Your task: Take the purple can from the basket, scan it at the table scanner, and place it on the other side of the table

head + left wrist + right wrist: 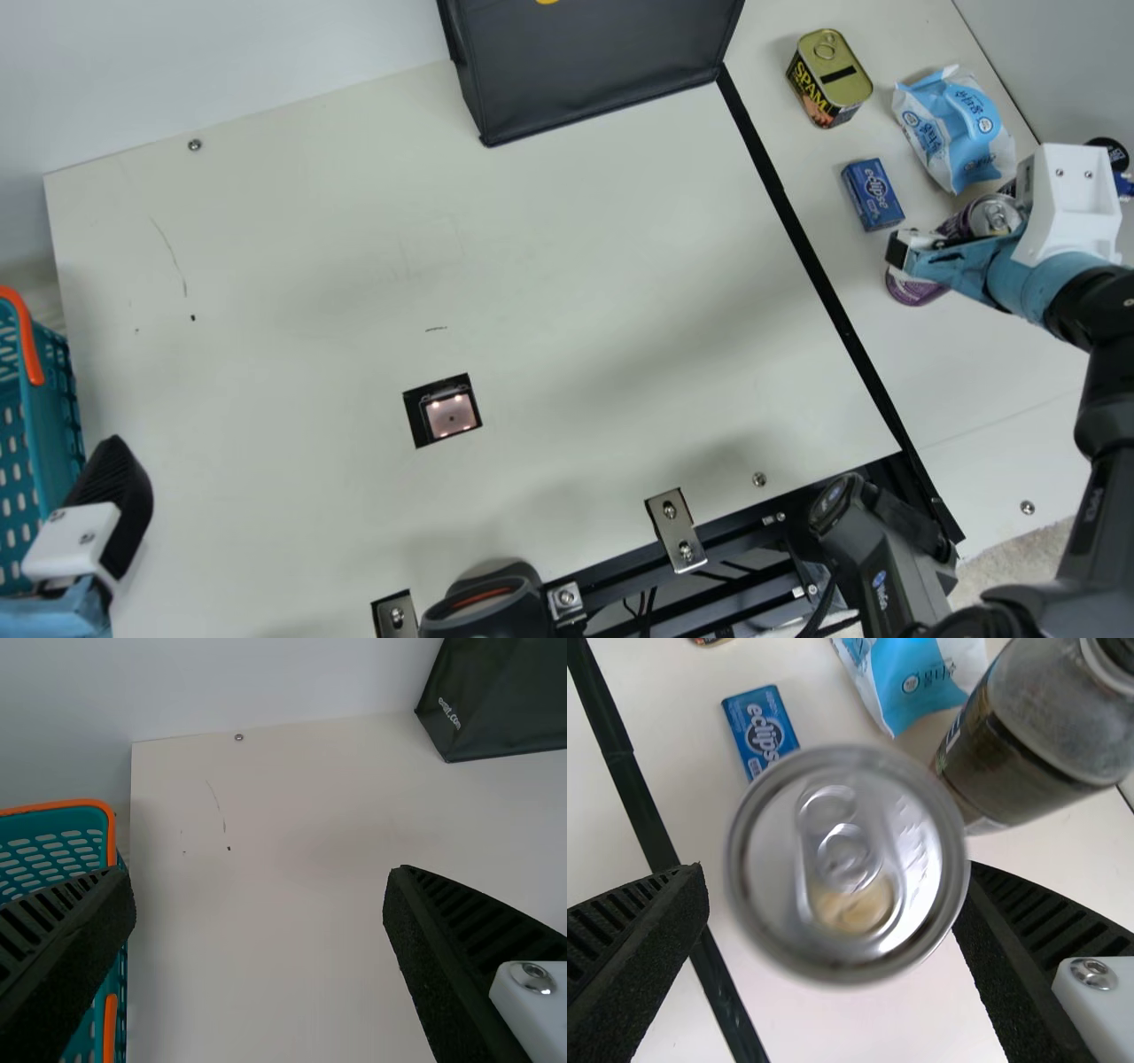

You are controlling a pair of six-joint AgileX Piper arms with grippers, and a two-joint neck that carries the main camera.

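Note:
The purple can stands on the table's right section, past the black strip. My right gripper is over it with fingers apart. In the right wrist view, the can's silver top lies between the widely parted fingers of my right gripper; whether either finger touches it I cannot tell. My left gripper is at the far left beside the teal basket; in the left wrist view, my left gripper is open and holds nothing. The table scanner's window is set in the tabletop.
Near the can are a blue mint box, a blue-white packet, a tin and a dark-filled bottle. A black bag stands at the back. Metal brackets and parts of my arms line the front edge.

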